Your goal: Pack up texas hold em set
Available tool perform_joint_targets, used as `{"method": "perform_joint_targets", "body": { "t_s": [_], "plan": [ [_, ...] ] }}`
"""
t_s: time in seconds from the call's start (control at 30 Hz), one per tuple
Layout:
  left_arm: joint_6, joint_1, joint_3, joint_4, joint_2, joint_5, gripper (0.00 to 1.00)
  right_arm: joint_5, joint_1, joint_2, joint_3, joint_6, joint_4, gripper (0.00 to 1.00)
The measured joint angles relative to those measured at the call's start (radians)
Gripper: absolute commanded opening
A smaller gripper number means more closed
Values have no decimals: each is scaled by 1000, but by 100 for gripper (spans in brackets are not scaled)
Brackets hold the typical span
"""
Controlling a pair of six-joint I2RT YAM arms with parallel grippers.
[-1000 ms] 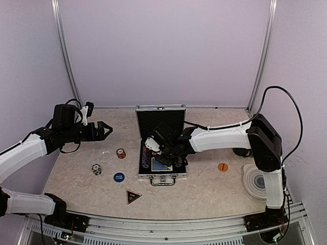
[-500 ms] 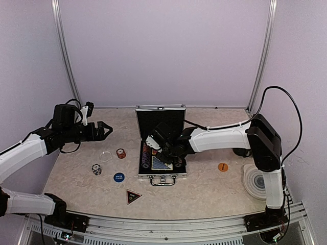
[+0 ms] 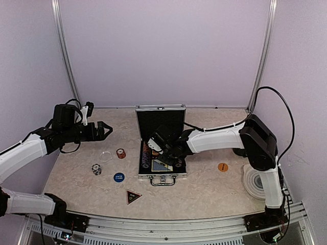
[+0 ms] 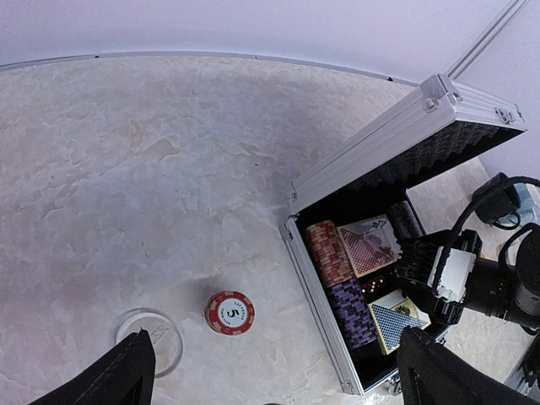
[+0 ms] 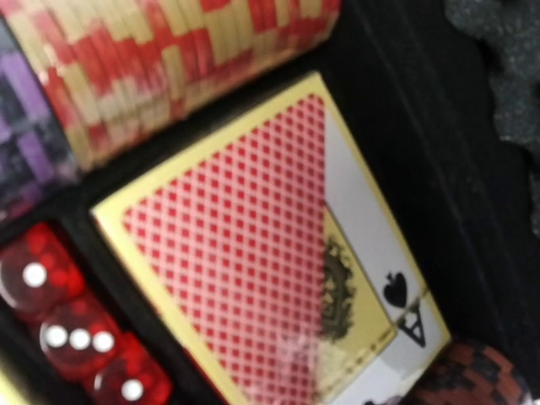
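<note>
The silver case (image 3: 144, 166) lies open mid-table with its lid (image 3: 160, 120) upright. It holds red chips (image 4: 327, 251), purple chips (image 4: 359, 314), a red deck (image 4: 369, 245), a blue deck (image 4: 396, 322) and red dice (image 5: 67, 331). My right gripper (image 3: 163, 149) reaches down into the case just over the red deck (image 5: 245, 270), which lies tilted. Its fingers are out of its wrist view, so its state is unclear. My left gripper (image 3: 103, 130) hovers open and empty at the left, above a red chip stack (image 4: 229, 312) and a clear button (image 4: 156, 337).
On the table left of the case lie a black-and-white chip stack (image 3: 96, 169), a blue button (image 3: 118, 177) and a black triangle (image 3: 133, 196). An orange button (image 3: 223, 167) and a round grey coaster (image 3: 258, 181) sit to the right.
My right arm has shifted a little left inside the case, and its elbow has swung inward. The left arm and the loose pieces have not moved.
</note>
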Motion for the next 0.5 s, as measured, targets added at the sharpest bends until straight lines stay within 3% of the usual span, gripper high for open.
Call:
{"method": "perform_joint_targets", "body": {
  "t_s": [0.5],
  "plan": [
    [0,1,0,0,1,0,99,-6,-1,-95,-20,13,-36,47]
  ]
}}
